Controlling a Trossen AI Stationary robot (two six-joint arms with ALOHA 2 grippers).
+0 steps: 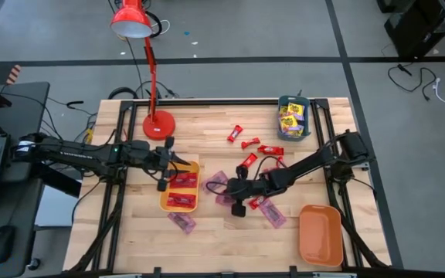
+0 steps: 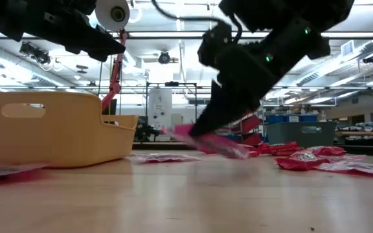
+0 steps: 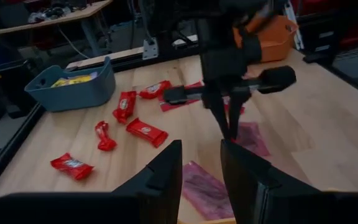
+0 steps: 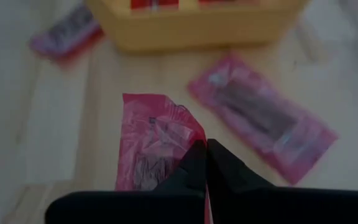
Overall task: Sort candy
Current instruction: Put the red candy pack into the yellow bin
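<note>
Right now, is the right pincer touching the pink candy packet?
Touching. The right wrist view shows the right pincer shut on a corner of the pink candy packet.

no text can be read anywhere: the print on the red candy wrappers (image 3: 146, 130), the yellow packets (image 1: 291, 117) and the pink packets (image 4: 263, 125) is too blurred.

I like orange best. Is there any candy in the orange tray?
No, the orange tray shows only its bare bottom in the high view.

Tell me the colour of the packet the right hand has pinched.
Pinkish-purple packet, pinched by the right hand; clearest in the right wrist view.
</note>
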